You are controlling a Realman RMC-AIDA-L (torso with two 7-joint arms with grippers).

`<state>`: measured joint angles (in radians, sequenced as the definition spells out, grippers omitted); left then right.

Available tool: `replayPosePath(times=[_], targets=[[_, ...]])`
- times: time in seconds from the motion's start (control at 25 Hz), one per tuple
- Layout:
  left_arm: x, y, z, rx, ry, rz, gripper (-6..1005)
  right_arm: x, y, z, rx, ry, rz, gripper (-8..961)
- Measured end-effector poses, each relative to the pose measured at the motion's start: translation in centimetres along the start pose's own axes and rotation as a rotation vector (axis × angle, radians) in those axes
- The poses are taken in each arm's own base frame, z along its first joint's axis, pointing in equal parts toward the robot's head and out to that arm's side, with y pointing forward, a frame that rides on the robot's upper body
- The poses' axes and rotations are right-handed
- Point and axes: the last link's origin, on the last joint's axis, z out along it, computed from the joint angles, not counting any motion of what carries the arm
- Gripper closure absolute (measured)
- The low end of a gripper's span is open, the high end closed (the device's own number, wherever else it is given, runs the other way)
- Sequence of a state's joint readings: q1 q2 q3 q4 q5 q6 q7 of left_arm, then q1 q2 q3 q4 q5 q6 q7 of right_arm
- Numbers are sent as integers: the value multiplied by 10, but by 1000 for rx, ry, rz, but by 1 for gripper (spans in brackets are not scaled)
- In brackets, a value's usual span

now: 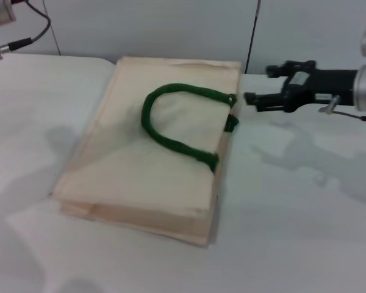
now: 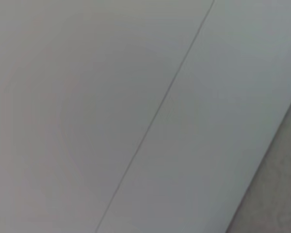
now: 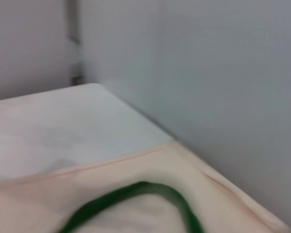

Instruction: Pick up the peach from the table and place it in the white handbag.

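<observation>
A: Head view first. What is lying on the desk [image 1: 305, 220]?

B: The white handbag [image 1: 146, 177] is lying flat across the middle, its green handle [image 1: 171, 125] looping over the top face. The peach is not showing in any view, so I cannot say where it is.

A: And the arms?

B: The right gripper [image 1: 256, 85] is hanging just beside the bag's handle end, above the desk, with its black jaws parted and nothing between them. The arm behind it is being cut off by the picture's edge. The left gripper is out of sight; only a bit of silver arm [image 1: 0, 18] with cables is showing at the far left corner.

A: Are the wrist views adding anything?

B: The left wrist view is showing a pale wall [image 2: 87, 107] with a thin seam, and a speckled grey-brown surface past its edge at the right. The right wrist view is showing the bag's far edge and the handle's curve, both blurred.

A: Any writing or labels?

B: None that I can read.
</observation>
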<state>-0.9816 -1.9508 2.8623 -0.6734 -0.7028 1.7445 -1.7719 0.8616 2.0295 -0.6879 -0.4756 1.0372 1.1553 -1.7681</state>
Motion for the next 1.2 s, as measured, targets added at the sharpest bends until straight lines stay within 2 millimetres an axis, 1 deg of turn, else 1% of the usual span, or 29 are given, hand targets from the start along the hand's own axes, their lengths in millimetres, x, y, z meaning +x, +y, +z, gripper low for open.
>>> replayPosePath(times=[0.16, 0.4, 0.48, 0.64, 0.72, 1.0, 1.2], targets=[[-2, -1, -3, 8, 9, 3, 702, 9, -14, -12, 94, 13, 45, 59], [-9, -3, -8, 21, 31, 50, 466, 16, -30, -23, 230, -38, 107, 59], [-12, -5, -10, 37, 39, 63, 339, 19, -32, -27, 260, -74, 114, 59], [-26, -13, -15, 109, 97, 119, 336, 29, -37, -41, 350, -192, 136, 59], [-32, -17, -18, 146, 130, 154, 334, 36, -36, -45, 393, -251, 141, 59], [-54, -31, -38, 272, 272, 233, 333, 59, -30, -49, 547, -361, 118, 59], [-73, -40, -42, 367, 307, 299, 332, 75, -26, -57, 700, -417, 101, 59]])
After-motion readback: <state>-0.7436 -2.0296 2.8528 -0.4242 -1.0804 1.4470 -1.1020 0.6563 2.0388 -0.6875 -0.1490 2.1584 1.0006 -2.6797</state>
